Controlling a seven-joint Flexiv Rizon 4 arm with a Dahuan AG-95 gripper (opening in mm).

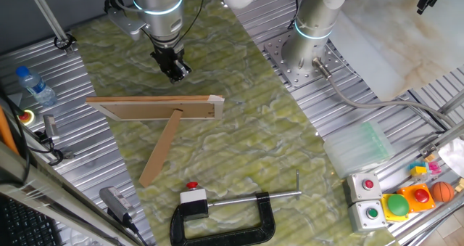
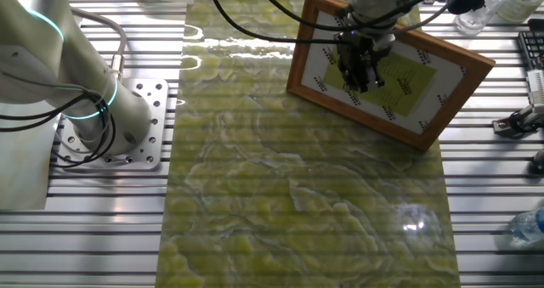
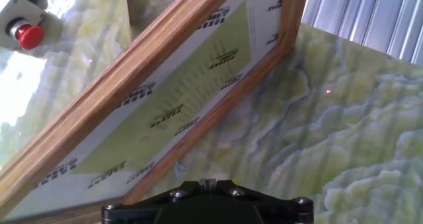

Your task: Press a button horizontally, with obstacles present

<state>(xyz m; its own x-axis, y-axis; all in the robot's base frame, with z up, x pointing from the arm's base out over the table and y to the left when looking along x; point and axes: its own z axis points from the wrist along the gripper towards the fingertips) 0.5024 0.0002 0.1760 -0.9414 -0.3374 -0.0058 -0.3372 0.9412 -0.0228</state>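
Note:
The button [image 1: 191,185] is a tiny red knob on a small white box [image 1: 193,199] near the table's front, held in a black C-clamp [image 1: 225,223]. It also shows at the top left of the hand view [image 3: 29,36]. The obstacles form a T: a long wooden board [image 1: 156,108] stands on edge, and a narrower brown strip [image 1: 161,155] leans from it toward the front. My gripper [image 1: 175,70] hangs behind the board, on the far side from the button. The board's framed front [image 3: 165,98] crosses the left of the hand view. My fingertips [image 3: 208,182] meet at a thin seam, holding nothing.
A second arm's base [image 1: 308,50] stands at the back right. A water bottle [image 1: 35,85] is at the left. Grey button boxes [image 1: 362,186], a green dome button [image 1: 397,205], an orange ball [image 1: 442,191] and a plastic bag [image 1: 355,148] sit at the right.

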